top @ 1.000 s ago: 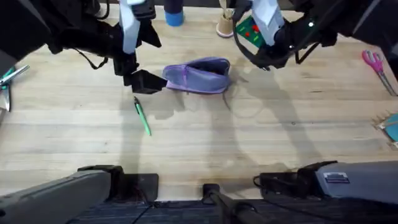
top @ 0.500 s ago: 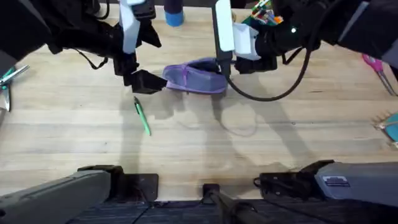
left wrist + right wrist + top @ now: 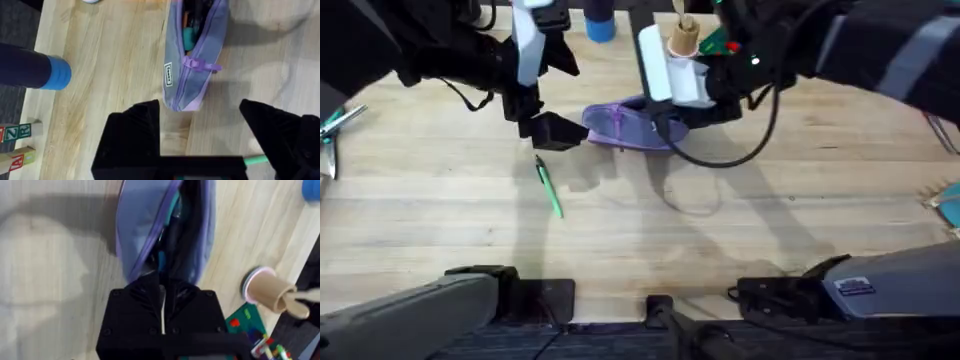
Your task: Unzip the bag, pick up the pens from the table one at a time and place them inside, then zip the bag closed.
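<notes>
The soft lavender-purple pencil pouch with its grey-blue side panel (image 3: 628, 126) lies on my wide tabletop of pale wooden planks (image 3: 740, 230), toward the far middle, its zipper drawn open so that dark and teal contents show in the slit. My right gripper (image 3: 161, 296) is at the pouch's open end, its two black fingers pressed together with hardly a gap between them, their tips at the mouth of the pouch; whether they pinch anything I cannot tell. My left gripper (image 3: 200, 130) hangs just off the pouch's other end, its black fingers spread wide apart and holding nothing, the closed tip of the pouch and its purple zipper pull (image 3: 199, 65) lying between and beyond them.

A slim bright green pen (image 3: 550, 189) lies on the bare planks near my left gripper, on the side toward my bases, apart from the pouch.

At the table's far edge stand a dark cylinder with a blue band (image 3: 600, 22) and a small tan wooden piece (image 3: 682, 38), with colourful blocks (image 3: 722, 44) beside it. Teal-handled scissors (image 3: 334, 126) lie at the left edge.
</notes>
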Controlling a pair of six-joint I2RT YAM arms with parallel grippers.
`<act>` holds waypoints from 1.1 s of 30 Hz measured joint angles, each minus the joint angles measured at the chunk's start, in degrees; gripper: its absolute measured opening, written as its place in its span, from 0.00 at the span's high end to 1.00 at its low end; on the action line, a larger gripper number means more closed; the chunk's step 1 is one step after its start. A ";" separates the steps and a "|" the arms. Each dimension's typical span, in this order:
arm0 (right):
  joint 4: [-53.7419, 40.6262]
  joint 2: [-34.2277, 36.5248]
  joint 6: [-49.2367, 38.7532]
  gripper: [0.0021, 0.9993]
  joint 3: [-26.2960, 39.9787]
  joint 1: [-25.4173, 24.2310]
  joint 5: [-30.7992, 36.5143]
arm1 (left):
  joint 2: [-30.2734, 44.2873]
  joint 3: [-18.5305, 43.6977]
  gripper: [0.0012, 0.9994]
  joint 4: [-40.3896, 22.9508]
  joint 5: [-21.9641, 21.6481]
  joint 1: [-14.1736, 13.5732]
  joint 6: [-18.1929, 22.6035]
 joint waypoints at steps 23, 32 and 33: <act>14.32 4.78 17.44 0.95 -0.07 7.58 -2.79 | 0.00 0.00 0.01 0.04 0.02 0.00 0.00; 14.10 5.08 20.08 0.04 -0.28 7.87 -3.68 | -0.02 0.00 0.01 0.04 0.02 0.00 0.00; 14.08 5.14 20.25 0.02 -0.28 7.93 -3.72 | -0.02 0.00 0.01 0.04 0.02 0.00 0.00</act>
